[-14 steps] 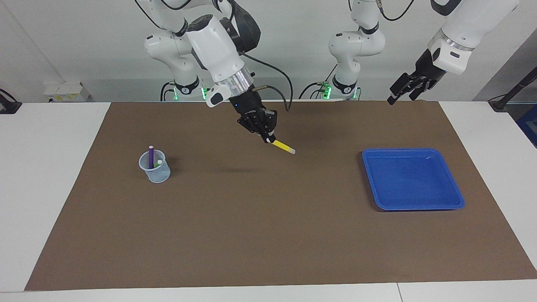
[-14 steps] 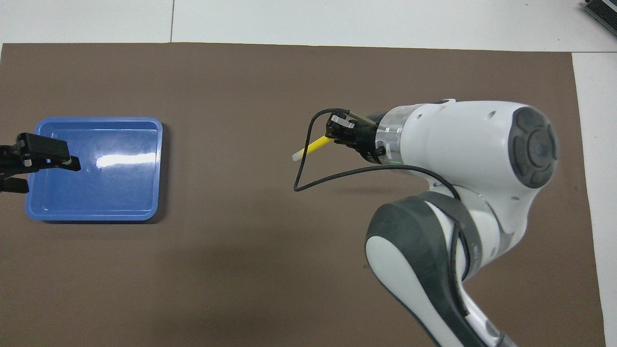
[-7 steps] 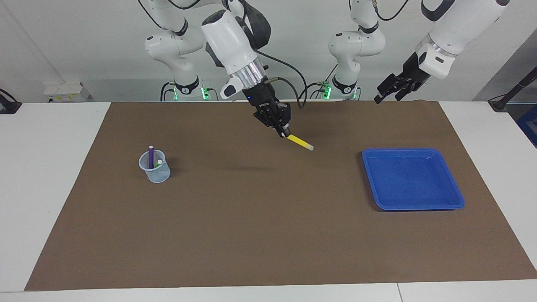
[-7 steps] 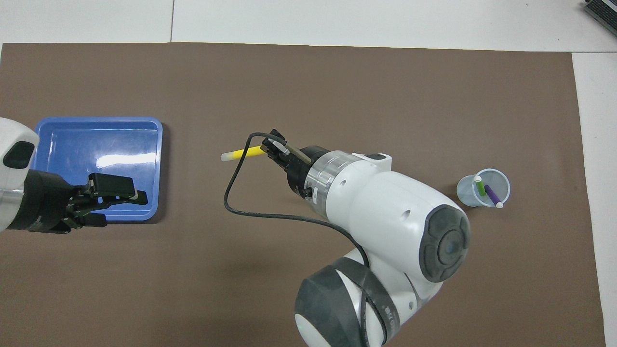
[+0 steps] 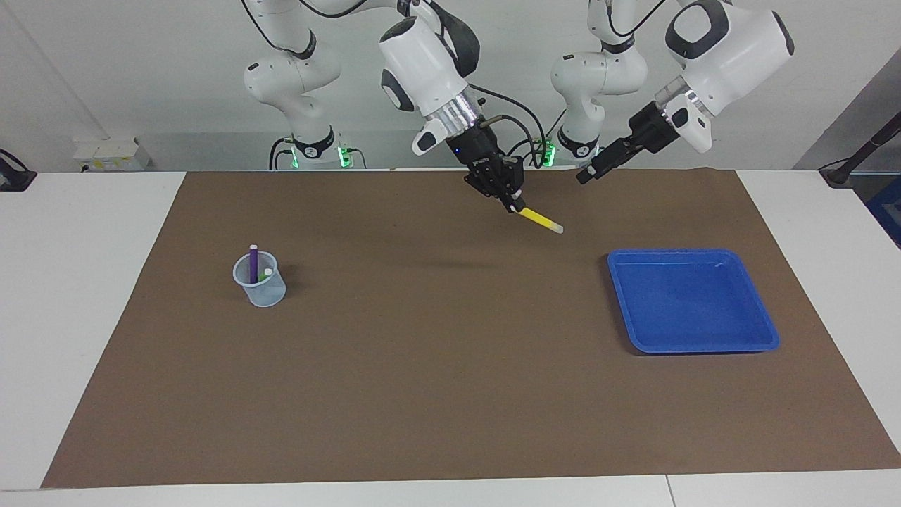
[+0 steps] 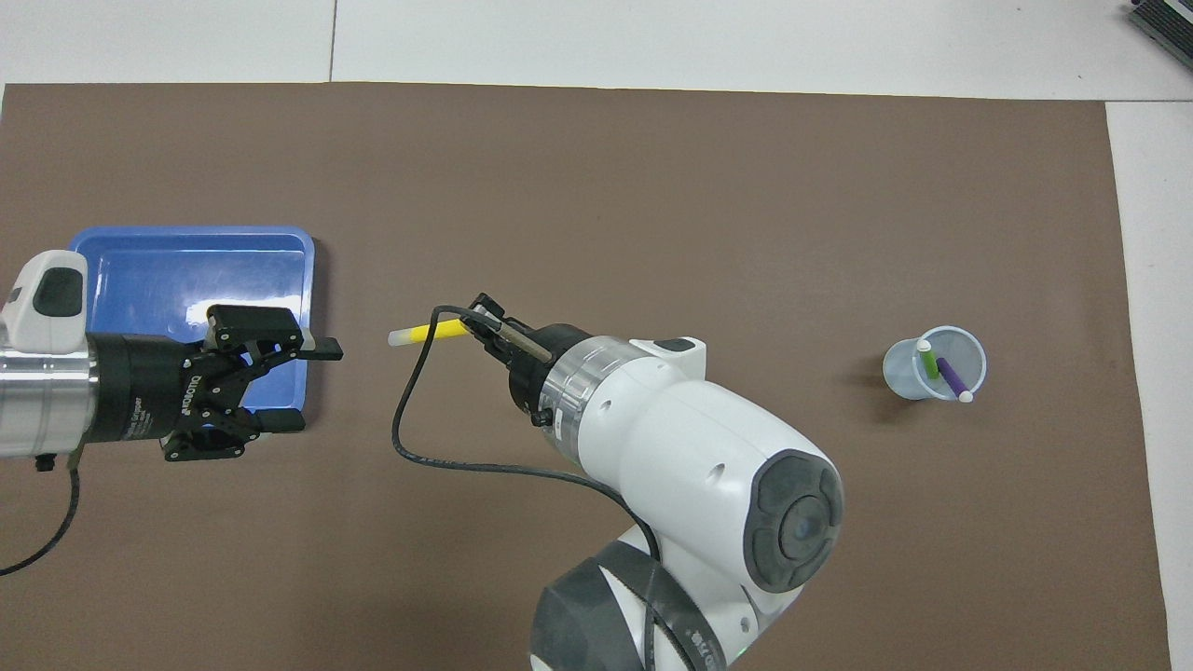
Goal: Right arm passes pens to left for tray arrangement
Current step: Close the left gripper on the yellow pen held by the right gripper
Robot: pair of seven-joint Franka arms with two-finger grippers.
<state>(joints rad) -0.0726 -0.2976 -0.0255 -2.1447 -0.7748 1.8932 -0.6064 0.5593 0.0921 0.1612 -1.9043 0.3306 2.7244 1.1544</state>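
two arms meet in the air over the brown mat (image 5: 450, 366)

blue tray (image 5: 764, 331) lies toward the left arm's end, bare; left gripper (image 6: 317, 384) hangs beside it, fingers apart; right gripper (image 5: 516, 205) is clamped on the yellow pen (image 5: 542, 220) – raised, pale tip toward the left gripper; the translucent cup (image 5: 262, 290) holds the purple pen (image 5: 253, 264) and green pen (image 6: 927, 362).

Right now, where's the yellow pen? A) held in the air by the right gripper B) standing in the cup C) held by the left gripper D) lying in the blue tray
A: the right gripper is shut on one end of the yellow pen above the brown mat, while the left gripper waits open and apart from it; the tray holds no pen, and the cup holds only the purple and green ones.
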